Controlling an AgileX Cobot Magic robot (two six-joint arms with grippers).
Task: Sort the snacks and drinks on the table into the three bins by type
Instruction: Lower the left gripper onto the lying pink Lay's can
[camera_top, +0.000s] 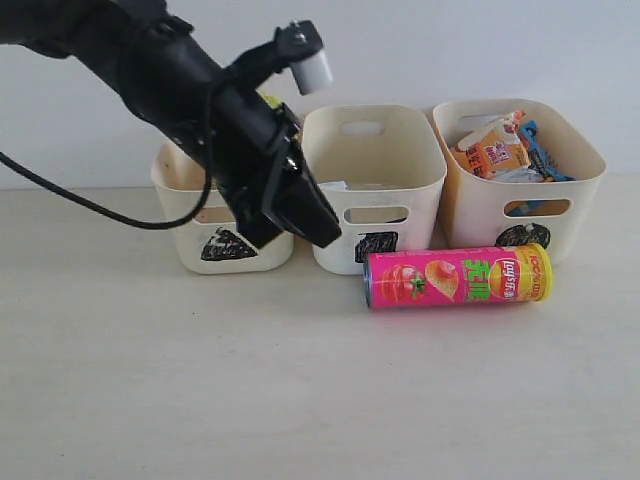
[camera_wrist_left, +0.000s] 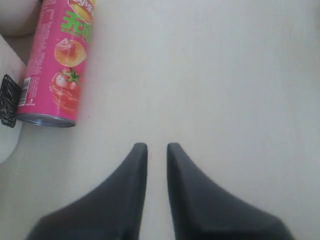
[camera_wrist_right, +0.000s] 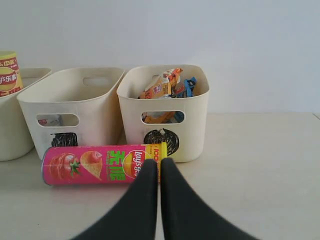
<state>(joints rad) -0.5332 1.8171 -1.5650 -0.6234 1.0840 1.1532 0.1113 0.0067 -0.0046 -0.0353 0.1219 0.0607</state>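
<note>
On its side on table (camera_top: 200, 380): pink can (camera_top: 457, 277), just in front of square bin (camera_top: 420, 225) and circle bin (camera_top: 480, 215). Yellow can (camera_wrist_right: 7, 72) stands upright in triangle bin (camera_top: 185, 240); orange bag (camera_top: 495, 150) + blue bag (camera_top: 545, 160) sit in circle bin. L gripper (camera_wrist_left: 156, 146) hangs above table near pink can's end, jaws a slim gap apart w/ nothing btwn; R gripper (camera_wrist_right: 159, 162) is also above table, facing pink can, jaws pressed together, empty.
</note>
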